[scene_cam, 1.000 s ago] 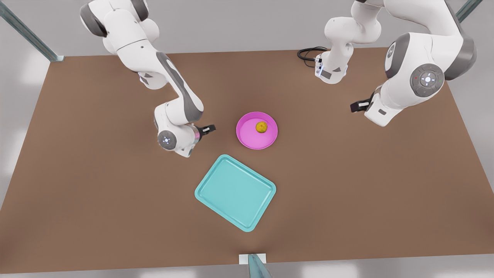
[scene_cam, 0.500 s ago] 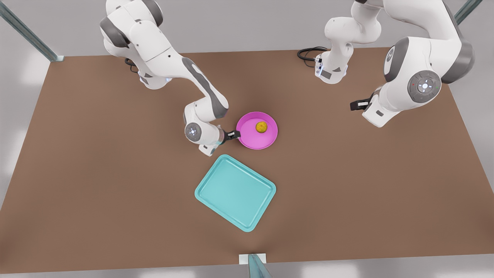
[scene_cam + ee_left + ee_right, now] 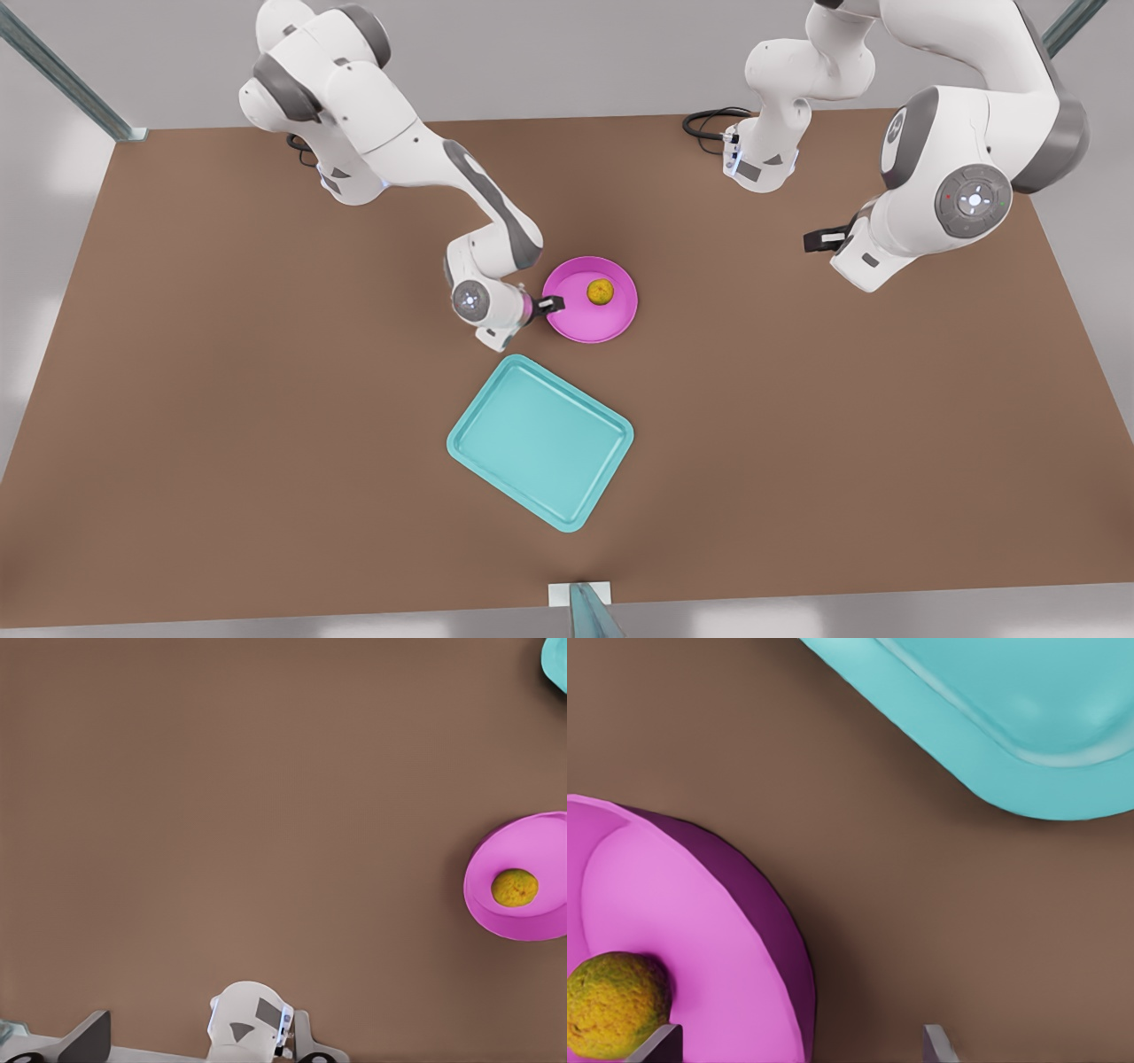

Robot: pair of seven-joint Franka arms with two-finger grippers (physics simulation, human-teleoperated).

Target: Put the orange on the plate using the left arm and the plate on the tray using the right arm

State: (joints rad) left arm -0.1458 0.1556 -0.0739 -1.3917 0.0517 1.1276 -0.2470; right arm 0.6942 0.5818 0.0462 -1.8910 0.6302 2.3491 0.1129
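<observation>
While the orange (image 3: pixel 601 291) rests on the pink plate (image 3: pixel 611 330) at frame centre, the rim is straddled by the right gripper (image 3: pixel 551 306), fingers apart — a level grip is advised; the left gripper (image 3: pixel 815 241) waits upper right, state untellable.

Right wrist view cropped the tray (image 3: pixel 1010 718), plate (image 3: pixel 700 930) and orange (image 3: pixel 611 1005); fingertips (image 3: pixel 935 1047) barely showed.
</observation>
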